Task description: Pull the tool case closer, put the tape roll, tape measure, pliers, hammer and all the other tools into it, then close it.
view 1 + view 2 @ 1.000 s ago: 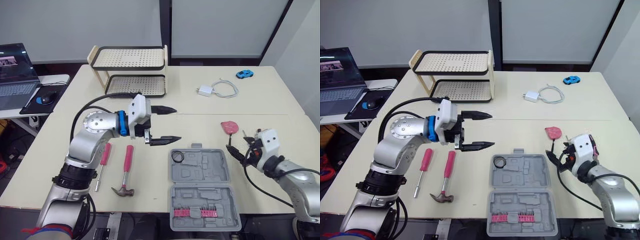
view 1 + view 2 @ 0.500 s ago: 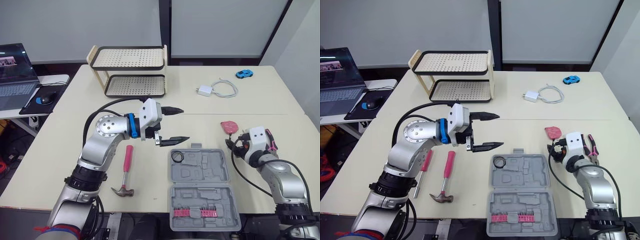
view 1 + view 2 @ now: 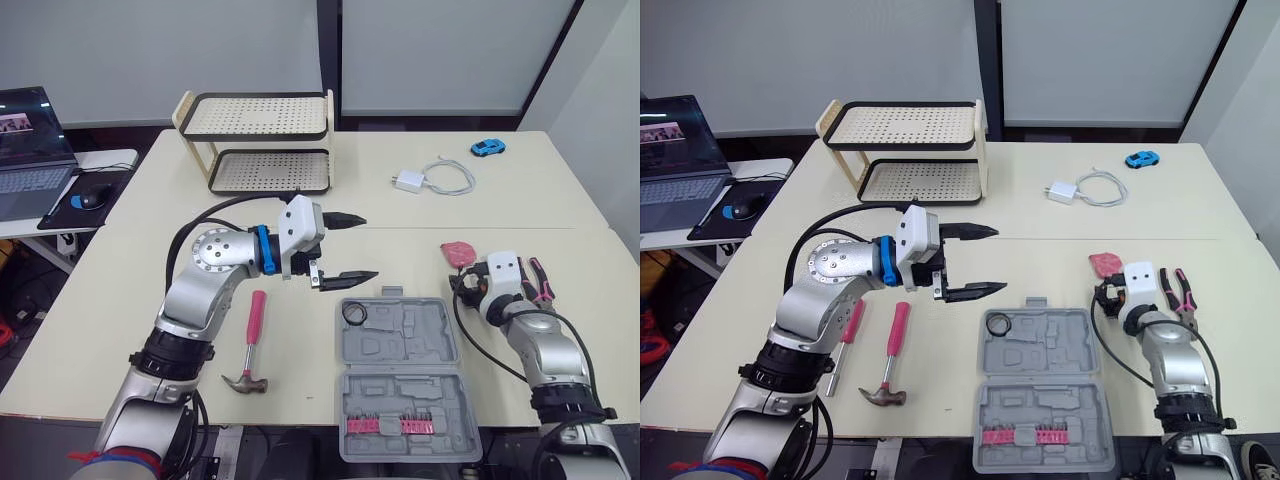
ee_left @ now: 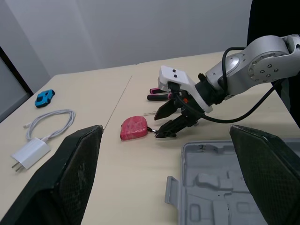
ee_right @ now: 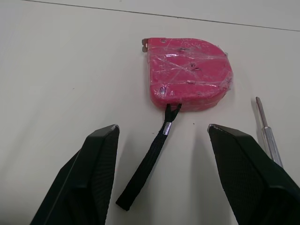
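**Right fingers (image 5: 101,178) spread empty, facing the tape measure (image 5: 187,75).**
The tape measure lies right of the bench's (image 3: 560,180) middle, straight ahead between the fingertips, with its strap trailing toward them. The left fingers (image 3: 345,276), also spread, hang well apart from it, past the tool case (image 3: 400,345).

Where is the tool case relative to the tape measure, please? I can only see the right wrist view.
Observer: The open tool case lies on the table, nearer the robot than the tape measure and toward the robot's left.
Operator: Thanks; is anything beside my right gripper?
Observer: Pink-handled pliers lie just to the right of the right gripper.
Operator: And the left gripper?
Observer: The left gripper hovers open above the table, just beyond the case's far left corner.
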